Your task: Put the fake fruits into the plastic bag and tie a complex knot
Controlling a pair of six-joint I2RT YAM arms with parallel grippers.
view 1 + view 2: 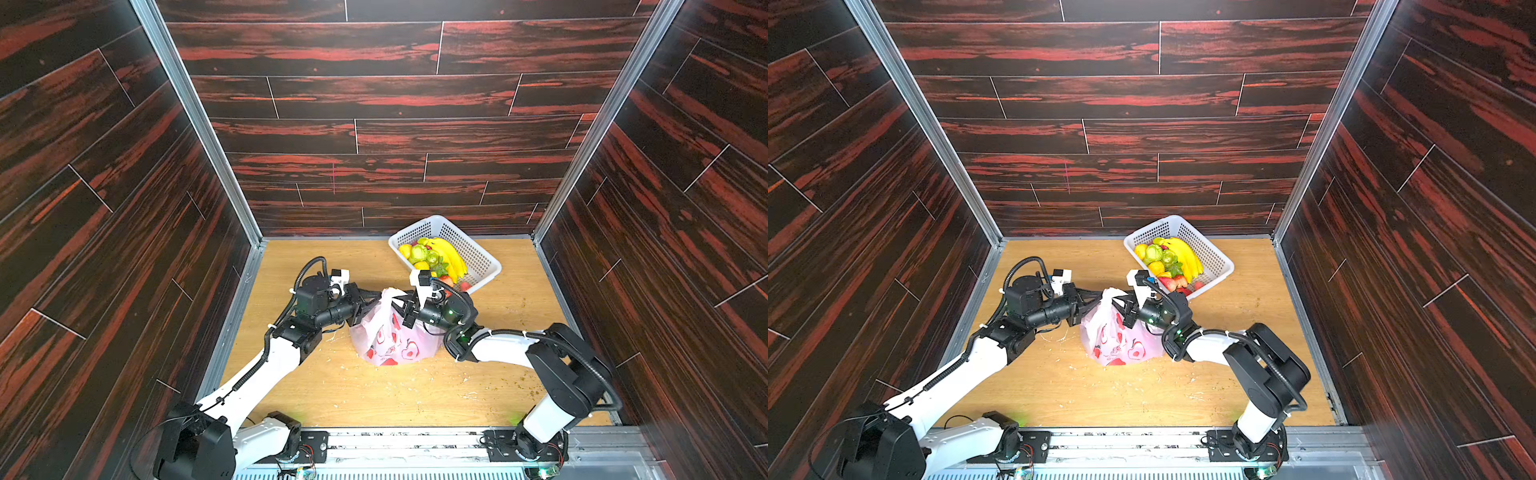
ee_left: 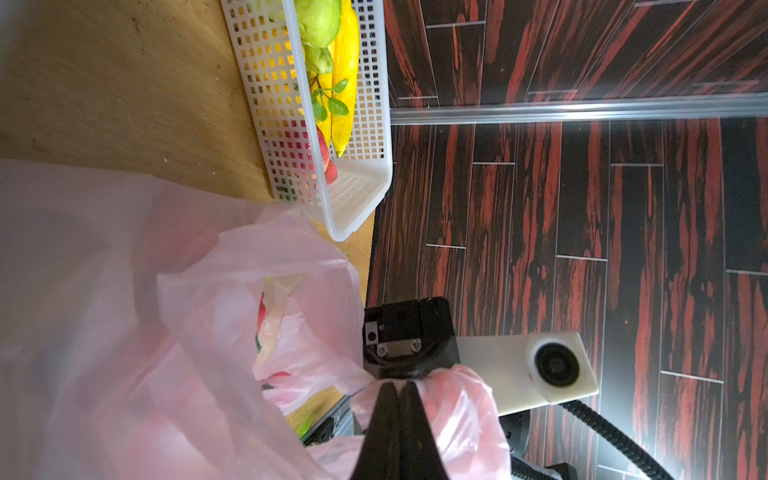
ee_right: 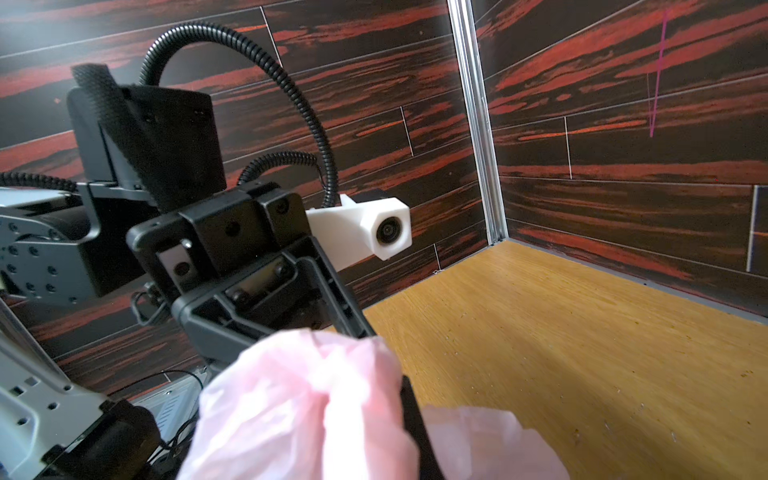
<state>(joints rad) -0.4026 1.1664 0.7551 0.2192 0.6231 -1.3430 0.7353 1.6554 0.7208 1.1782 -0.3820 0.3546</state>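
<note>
The pale-pink plastic bag point(image 1: 395, 340) point(image 1: 1121, 345) stands at the middle of the wooden table, its top pulled up. My left gripper point(image 1: 376, 296) point(image 1: 1098, 296) point(image 2: 397, 384) is shut, with pink strap film pinched at its tips. From the other side my right gripper point(image 1: 398, 302) point(image 1: 1119, 303) point(image 3: 397, 380) is shut on bunched strap film, and only one black finger point(image 3: 411, 409) shows. The two grippers almost touch above the bag. A knot cannot be made out, as the fingers hide where the straps meet. Fake fruits point(image 1: 436, 257) point(image 1: 1169, 259) point(image 2: 332, 62) lie in the basket: bananas, lemons, green lumpy fruits, strawberries.
The white perforated basket point(image 1: 473, 253) point(image 1: 1214, 257) point(image 2: 361, 195) sits at the back right, close behind the right wrist. Dark red wood-print walls enclose the table on three sides. Crumbs are scattered on the table point(image 1: 415, 395), and a metal rail point(image 1: 415, 440) runs along its front edge.
</note>
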